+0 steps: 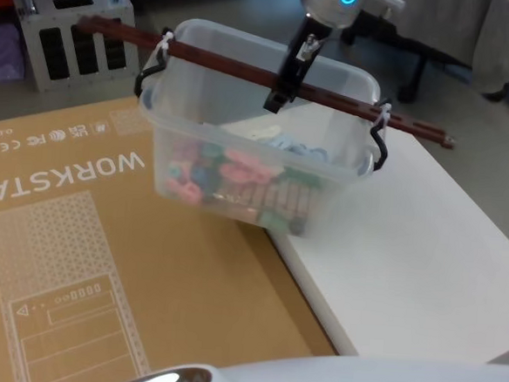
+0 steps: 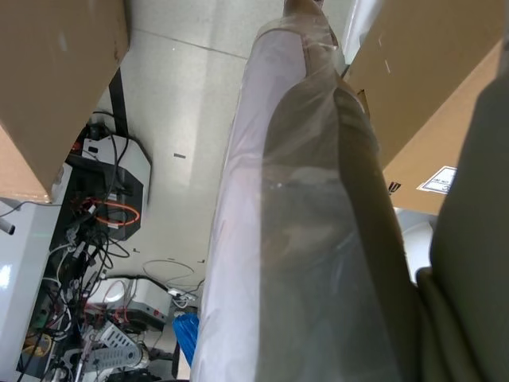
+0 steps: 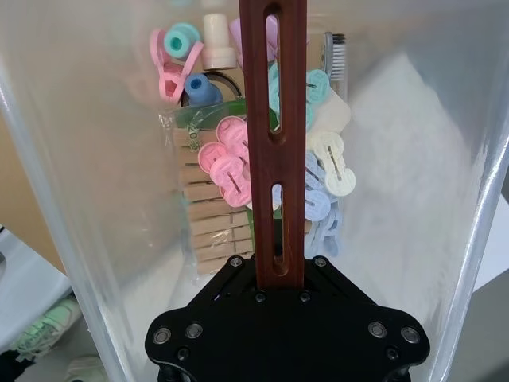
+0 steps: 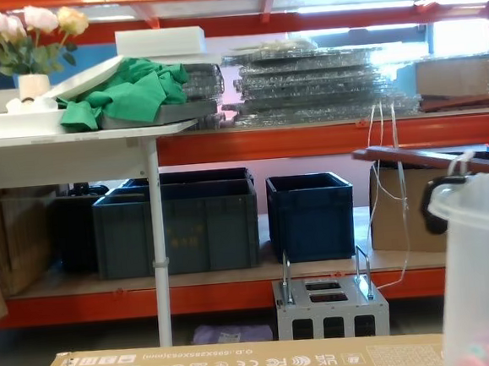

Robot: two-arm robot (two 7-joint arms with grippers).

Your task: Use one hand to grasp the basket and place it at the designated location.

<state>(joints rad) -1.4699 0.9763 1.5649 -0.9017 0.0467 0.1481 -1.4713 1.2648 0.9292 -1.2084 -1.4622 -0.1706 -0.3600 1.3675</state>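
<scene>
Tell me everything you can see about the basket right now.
The basket is a clear plastic tub, upright, with coloured and wooden clothes pegs piled in its bottom. A dark red-brown slotted bar spans above its rim, tied with white ties to black clips at both ends. The right pincer is shut on the bar's middle. The tub is over where the cardboard box meets the white table; contact below is unclear.
</scene>
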